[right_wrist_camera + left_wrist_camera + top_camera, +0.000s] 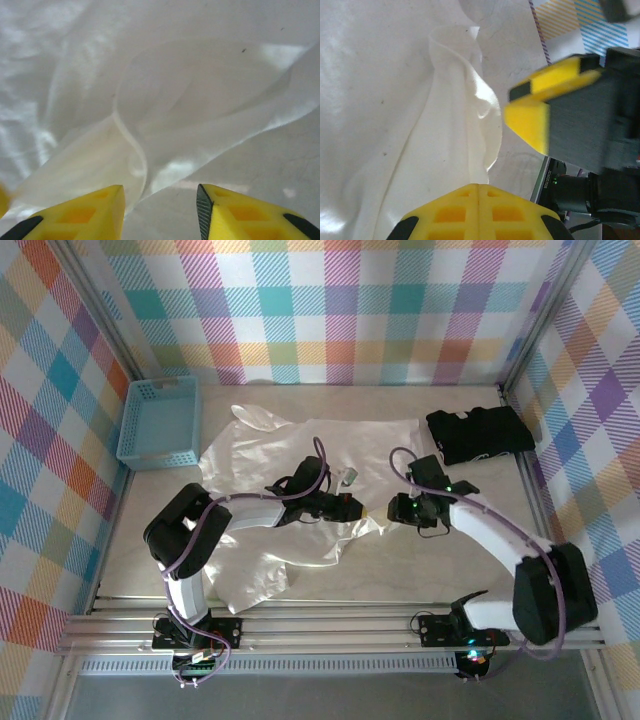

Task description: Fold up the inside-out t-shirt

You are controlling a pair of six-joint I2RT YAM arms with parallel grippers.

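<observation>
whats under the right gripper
Below the open right gripper lie the t-shirt's wrinkled edge and a strip of bare table. Whatever the cloth covers is hidden.

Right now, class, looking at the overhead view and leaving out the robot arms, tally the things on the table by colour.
White: 1, the t-shirt
Black: 1, the folded garment
Blue: 1, the basket
Total: 3

Basket (158, 456) far left, black garment (480, 435) far right, bare table (400, 570) near front
</observation>
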